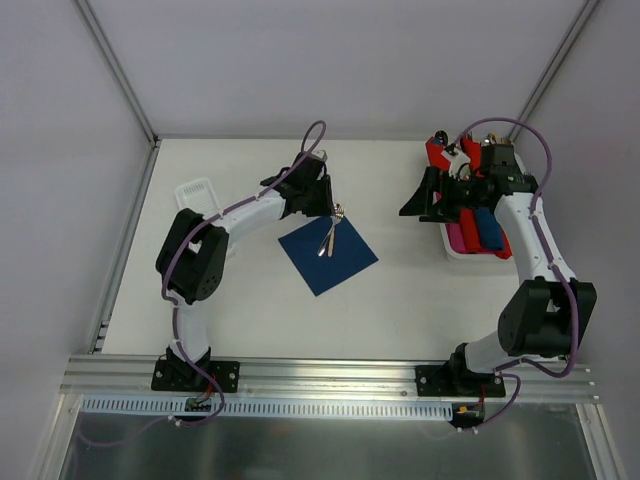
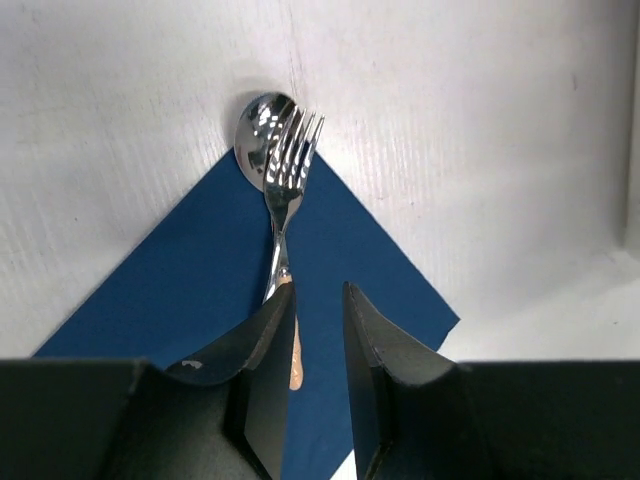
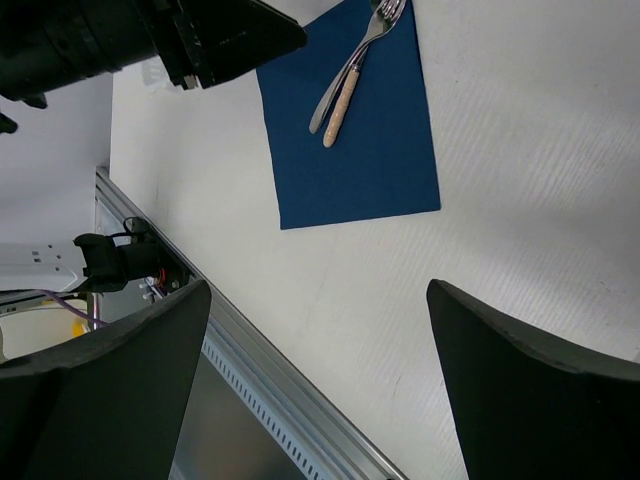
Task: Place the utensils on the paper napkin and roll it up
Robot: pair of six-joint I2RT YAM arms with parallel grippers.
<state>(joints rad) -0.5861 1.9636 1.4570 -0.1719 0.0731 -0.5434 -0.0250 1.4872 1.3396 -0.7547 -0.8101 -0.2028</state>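
desk: where are the utensils right now?

me: both utensils (image 3: pixel 345 85) lie on the navy napkin (image 1: pixel 335 265), side by side and touching, up by its far corner. on my left wrist view the fork (image 2: pixel 298 150) rests across the edge of the spoon (image 2: pixel 258 138). the spoon's bowl pokes past the corner onto the white table (image 1: pixel 250 300). the handles run back along the sheet toward its middle.

desk: napkin flat?

me: flat and unrolled. from above it sits like a diamond between the two arms, a little nearer the left one.

desk: what's the left hand doing?

me: the left gripper (image 2: pixel 318 292) hangs beside the fork and spoon heads with its fingers only a narrow slit apart. i can see a tan handle through that gap. from the right wrist camera, though, the cutlery lies loose on the paper with the gripper clear of it, so it has hold of nothing.

desk: and the right?

me: the right gripper (image 3: pixel 318 295) is spread wide, with nothing between its fingers and only bare table below. from above it sits at the left edge of a white tray (image 1: pixel 455 252) that holds red, pink and blue rolls (image 1: pixel 487 230), well apart from the napkin.
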